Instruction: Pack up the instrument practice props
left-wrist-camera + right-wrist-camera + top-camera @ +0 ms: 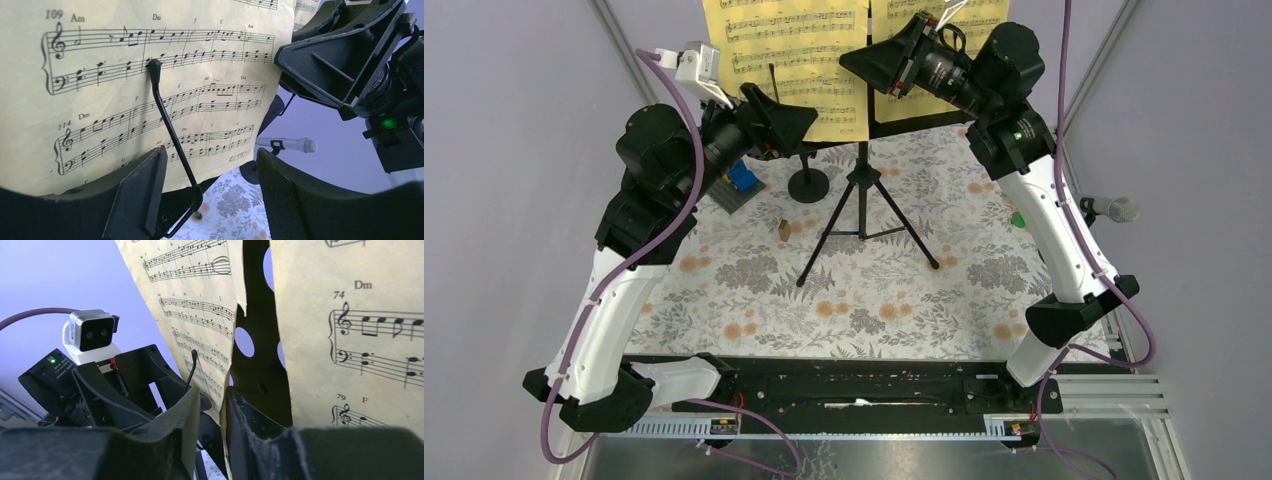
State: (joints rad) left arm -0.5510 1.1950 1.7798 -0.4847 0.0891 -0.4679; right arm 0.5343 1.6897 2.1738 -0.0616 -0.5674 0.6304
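The black music rack point(862, 215) stands on tripod legs at the back of the table and holds two yellow sheet-music pages, left point(794, 50) and right point(892, 25). My left gripper point(809, 122) is open at the left page's lower edge point(100, 100). The rack's thin black page-holder wire point(170, 125) rises between its fingers point(210, 155). My right gripper point(849, 62) hangs at the gap between the pages. Its jaws point(212, 392) stand narrowly apart around the left page's edge point(200, 315). The perforated rack point(257, 340) shows behind. A silver microphone point(1114, 208) lies at the right.
A black disc-based post point(808, 185) stands left of the tripod. A blue-and-yellow block build point(742, 180) sits under my left arm. A small brown block point(783, 230) and a green toy point(1018, 218) rest on the floral cloth point(874, 300). Grey walls close both sides.
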